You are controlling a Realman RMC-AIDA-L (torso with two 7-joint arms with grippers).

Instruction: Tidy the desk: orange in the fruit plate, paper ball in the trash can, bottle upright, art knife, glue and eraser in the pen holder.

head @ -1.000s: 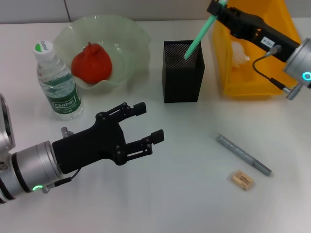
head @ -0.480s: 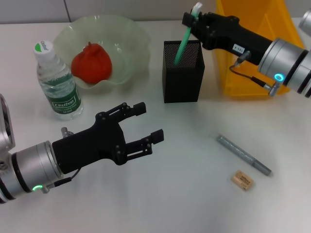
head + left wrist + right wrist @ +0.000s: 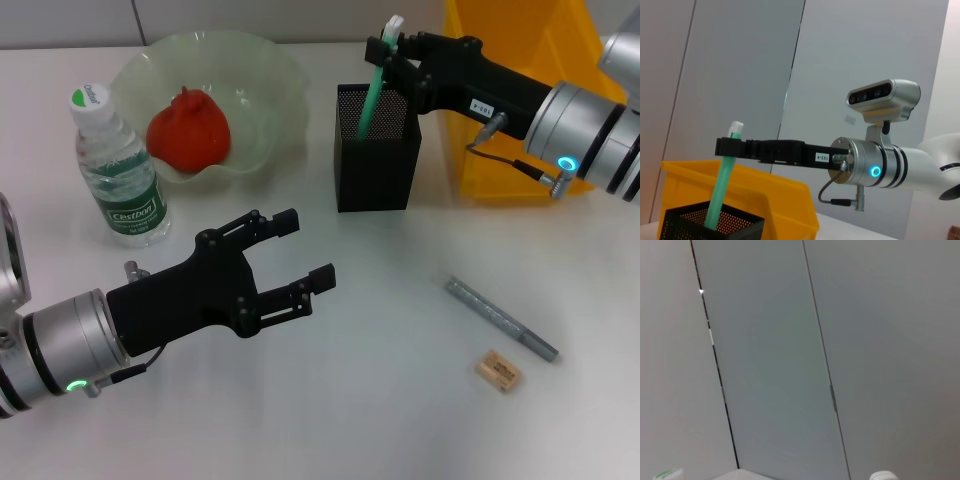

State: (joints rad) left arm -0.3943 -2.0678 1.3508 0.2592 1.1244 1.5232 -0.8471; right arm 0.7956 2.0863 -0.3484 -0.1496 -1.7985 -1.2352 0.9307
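Observation:
My right gripper (image 3: 388, 52) is shut on a green glue pen (image 3: 373, 88) with a white cap, standing its lower end inside the black mesh pen holder (image 3: 375, 175). The left wrist view shows the same grip (image 3: 731, 147) on the pen (image 3: 721, 187). My left gripper (image 3: 308, 250) is open and empty over the table's near left. The orange (image 3: 188, 128) lies in the pale-green fruit plate (image 3: 272, 62). The bottle (image 3: 118, 170) stands upright beside it. The grey art knife (image 3: 500, 318) and the tan eraser (image 3: 498, 370) lie at the near right. The paper ball is hidden.
The yellow trash can (image 3: 505, 160) stands right of the pen holder, partly behind my right arm, and shows in the left wrist view (image 3: 782, 200). The right wrist view shows mostly grey wall panels.
My right gripper has moved left and down from over the trash can, bringing the green pen from a tilt to nearly upright and deeper in the pen holder. The left arm has not moved.

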